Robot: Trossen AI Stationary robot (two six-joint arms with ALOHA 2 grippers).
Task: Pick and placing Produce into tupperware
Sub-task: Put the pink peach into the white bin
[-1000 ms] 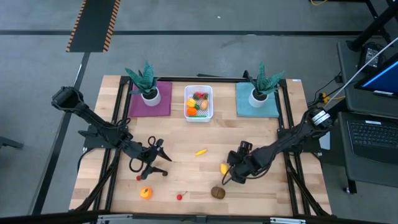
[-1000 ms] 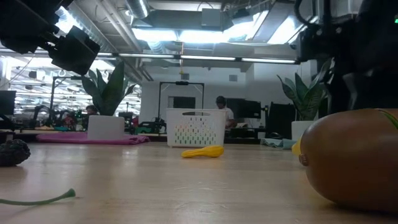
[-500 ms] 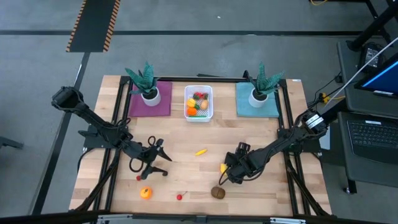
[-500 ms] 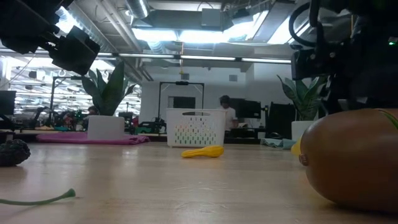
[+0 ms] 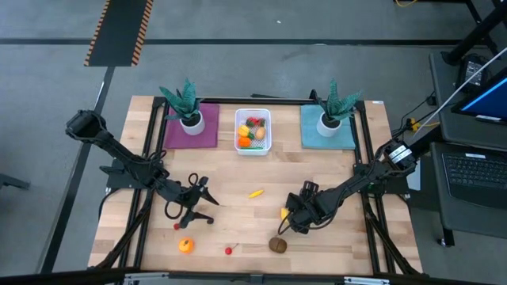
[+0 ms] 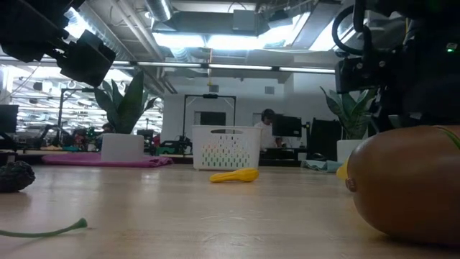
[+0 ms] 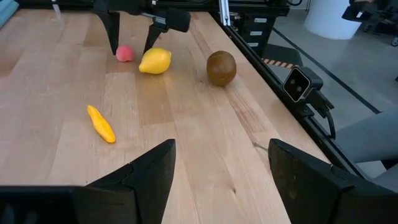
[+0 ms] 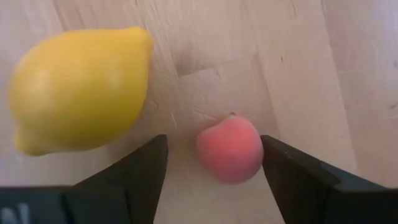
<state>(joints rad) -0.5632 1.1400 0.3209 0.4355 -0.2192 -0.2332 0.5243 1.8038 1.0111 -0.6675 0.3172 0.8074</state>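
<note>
On the wooden table [image 5: 333, 166], a small pink fruit [image 8: 230, 149] sits between the right gripper's [image 8: 211, 168] spread, empty fingers, ready for grabbing; the lemon [image 8: 78, 90] lies just beside. The tub [image 5: 253, 131] stands well beyond. The left gripper [image 7: 214, 165] waits open.

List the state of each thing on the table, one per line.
right gripper: open, fingers either side of the pink fruit
left gripper: open, empty
lemon: loose on the table, beside the pink fruit
tupperware: partly filled with produce
banana: lying loose
kiwi: lying loose
</note>
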